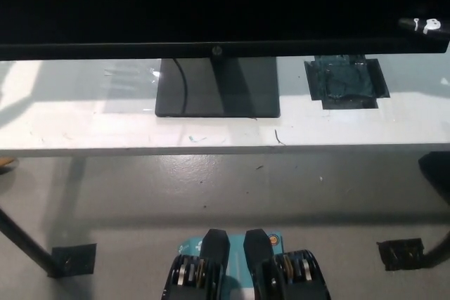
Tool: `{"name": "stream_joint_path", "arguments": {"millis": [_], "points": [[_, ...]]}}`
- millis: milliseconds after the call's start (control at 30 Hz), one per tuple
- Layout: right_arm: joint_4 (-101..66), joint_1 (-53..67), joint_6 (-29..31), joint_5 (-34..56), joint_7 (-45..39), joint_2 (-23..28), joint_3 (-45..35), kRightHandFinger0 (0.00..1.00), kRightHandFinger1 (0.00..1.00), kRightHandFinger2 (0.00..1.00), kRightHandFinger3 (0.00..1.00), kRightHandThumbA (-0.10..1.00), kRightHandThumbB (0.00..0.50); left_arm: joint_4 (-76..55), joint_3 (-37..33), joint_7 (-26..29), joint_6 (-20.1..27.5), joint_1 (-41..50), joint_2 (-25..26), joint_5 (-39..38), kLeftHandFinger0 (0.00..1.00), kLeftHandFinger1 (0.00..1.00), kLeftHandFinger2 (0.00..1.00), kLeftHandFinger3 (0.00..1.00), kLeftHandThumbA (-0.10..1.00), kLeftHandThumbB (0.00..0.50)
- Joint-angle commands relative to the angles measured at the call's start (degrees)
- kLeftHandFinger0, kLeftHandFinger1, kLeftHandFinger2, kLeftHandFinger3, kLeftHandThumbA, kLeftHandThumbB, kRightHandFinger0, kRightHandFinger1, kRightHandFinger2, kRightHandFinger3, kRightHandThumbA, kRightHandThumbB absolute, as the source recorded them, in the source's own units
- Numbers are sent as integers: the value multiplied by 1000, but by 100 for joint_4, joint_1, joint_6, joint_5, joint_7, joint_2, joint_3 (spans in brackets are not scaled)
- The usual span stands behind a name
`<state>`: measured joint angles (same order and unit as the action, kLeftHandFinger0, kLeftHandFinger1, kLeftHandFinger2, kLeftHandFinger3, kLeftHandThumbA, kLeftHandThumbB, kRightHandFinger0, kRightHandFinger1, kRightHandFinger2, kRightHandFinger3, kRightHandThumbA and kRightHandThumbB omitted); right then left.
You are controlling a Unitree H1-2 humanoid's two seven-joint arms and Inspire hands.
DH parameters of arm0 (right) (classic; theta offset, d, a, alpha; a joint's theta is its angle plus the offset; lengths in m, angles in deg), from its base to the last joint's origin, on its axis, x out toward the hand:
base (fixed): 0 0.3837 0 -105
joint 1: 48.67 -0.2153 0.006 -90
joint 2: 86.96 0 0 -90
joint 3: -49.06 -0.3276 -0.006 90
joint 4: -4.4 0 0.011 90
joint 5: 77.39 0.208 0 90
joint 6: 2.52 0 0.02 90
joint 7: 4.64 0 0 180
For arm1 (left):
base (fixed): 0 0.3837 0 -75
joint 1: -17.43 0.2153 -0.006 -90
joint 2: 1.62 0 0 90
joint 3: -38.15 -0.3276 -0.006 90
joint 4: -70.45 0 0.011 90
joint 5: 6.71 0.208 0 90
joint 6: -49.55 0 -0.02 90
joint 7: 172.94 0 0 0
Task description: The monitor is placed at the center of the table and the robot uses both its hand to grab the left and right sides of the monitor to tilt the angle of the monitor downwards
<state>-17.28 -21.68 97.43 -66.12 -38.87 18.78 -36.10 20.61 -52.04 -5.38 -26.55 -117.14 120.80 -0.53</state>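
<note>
1. Grey concrete floor [232, 187] sat below a white table [105, 128] that ran across the whole head view; black tape patch [346, 82] was stuck on the tabletop right of centre.
2. Monitor [211, 5] stood mid-table, its dark screen filling the top of the view. Its bottom bezel with the logo crossed the full width, and the rectangular stand base [216, 88] sat flat on the table under it with a cable running down the neck.
3. Right hand [424, 25]: only a small black tip with white marks showed at the far right, level with the monitor's lower right corner. It looked to be at or touching that edge, but contact couldn't be confirmed. Whether it was clenched or released couldn't be told either.
4. Left hand wasn't visible anywhere in view, so no state for it.
5. Step, as I judged it: reach/approach. The right side was arriving at the bezel, the left side had nothing showing, and no two-sided grasp was established.
6. Next move would call for both hands seated on the left and right edges at matching height, then an even rotation to pitch the screen downwards, with the base kept planted on the table.
7. Risk: uneven force from one side would likely twist or slide the stand instead of tilting the panel.
</note>
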Motion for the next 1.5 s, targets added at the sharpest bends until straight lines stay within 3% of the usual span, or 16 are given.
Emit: {"name": "stream_joint_path", "arguments": {"millis": [0,100,200,267,367,467,567,600,767,800,1000,1067,1233,1267,1367,1467], "points": [[173,-564,-305,-380,-694,95,260,1000,1000,1000,1000,826,335,122,-71,31,357,-504,138,227,1000,1000,1000,1000,1000,478],[216,-671,-314,-495,-826,124,407,1000,1000,1000,1000,790,347,297,-68,-178,275,-657,21,48,1000,1000,1000,1000,977,498],[209,-679,-287,-579,-954,180,497,1000,1000,1000,1000,753,354,396,-135,-220,277,-766,-62,123,1000,1000,1000,1000,940,454],[267,-687,-338,-526,-1044,194,446,1000,1000,1000,1000,710,400,455,-171,-291,262,-811,-83,129,1000,1000,1000,1000,921,443],[263,-697,-338,-562,-1062,211,430,1000,1000,1000,1000,664,429,622,-243,-400,319,-897,-107,132,1000,1000,1000,1000,897,420],[344,-739,-341,-561,-1093,216,374,1000,1000,1000,1000,612,499,951,-298,-499,533,-1042,-169,87,1000,1000,1000,1000,878,445],[340,-749,-351,-577,-1090,215,360,1000,1000,1000,1000,600,500,1222,-323,-568,737,-1167,-216,67,1000,1000,1000,1000,878,488],[329,-757,-285,-684,-1039,228,429,1000,1000,1000,1000,602,484,1183,-389,-520,693,-1166,-209,194,1000,1000,1000,1000,929,500],[365,-811,-122,-951,-832,202,594,1000,1000,1000,1000,580,500,1473,-516,-539,645,-1334,-271,265,1000,1000,1000,1000,916,500],[353,-801,72,-1071,-779,194,694,1000,1000,1000,1000,597,500,1564,-584,-558,563,-1390,-287,327,1000,1000,1000,1000,886,477],[442,-850,-10,-1136,-758,122,751,1000,1000,1000,1000,526,500,1676,-699,-556,537,-1453,-320,386,1000,1000,1000,1000,875,500],[534,-898,88,-1533,-425,-28,1094,1000,1000,1000,1000,521,500,2037,-1282,-2,954,-1535,-301,1222,1000,1000,1000,1000,921,500],[568,-939,327,-1894,33,-67,1522,1000,1000,1000,1000,576,500,2272,-1570,216,1087,-1648,-348,1316,1000,1000,1000,1000,876,500],[564,-960,355,-2021,251,-119,1621,1000,1000,1000,1000,514,482,2349,-1766,307,1178,-1746,-344,1544,1000,1000,1000,1000,824,481],[587,-1029,527,-2360,944,-256,1885,1000,1000,1000,1000,489,493,2629,-2515,787,1303,-2080,-340,2338,1000,1000,1000,1000,829,470],[663,-1082,603,-2553,1439,-334,2067,1000,1000,1000,1000,461,500,2753,-3002,1233,1303,-2241,-332,2666,1000,1000,1000,1000,804,463]]}}
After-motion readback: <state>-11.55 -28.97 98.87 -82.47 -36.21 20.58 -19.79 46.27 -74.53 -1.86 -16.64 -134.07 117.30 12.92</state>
